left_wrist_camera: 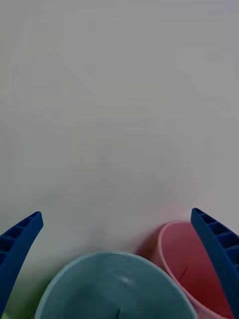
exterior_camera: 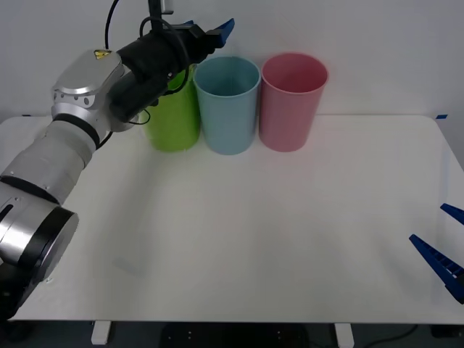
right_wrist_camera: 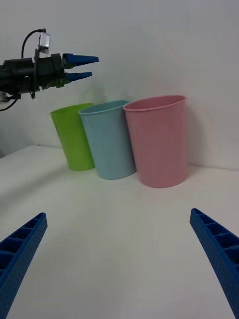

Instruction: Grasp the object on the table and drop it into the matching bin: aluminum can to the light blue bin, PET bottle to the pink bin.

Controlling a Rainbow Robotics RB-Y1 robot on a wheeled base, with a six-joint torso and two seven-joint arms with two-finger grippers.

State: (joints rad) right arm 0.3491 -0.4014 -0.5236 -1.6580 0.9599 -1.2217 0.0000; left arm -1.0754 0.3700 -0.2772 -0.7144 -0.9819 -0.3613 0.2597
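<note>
The aluminum can, the object to grasp, is out of view. My left gripper [exterior_camera: 217, 30] hangs open and holds nothing, above the back of the table between the lime green bin and the light blue bin [exterior_camera: 228, 109]. In its wrist view the open left gripper [left_wrist_camera: 115, 214] looks down on the light blue bin [left_wrist_camera: 114, 284] and the pink bin [left_wrist_camera: 184, 264]. My right gripper [exterior_camera: 426, 222] hangs open above the table's right edge. The right wrist view looks past the open right gripper [right_wrist_camera: 118, 213] at the light blue bin [right_wrist_camera: 109, 144], the pink bin [right_wrist_camera: 157, 142] and the left gripper [right_wrist_camera: 92, 67] above them.
A lime green bin [exterior_camera: 174, 116] stands left of the light blue one, partly behind my left arm. The three bins form a row at the back of the white table [exterior_camera: 254, 239], against a white wall.
</note>
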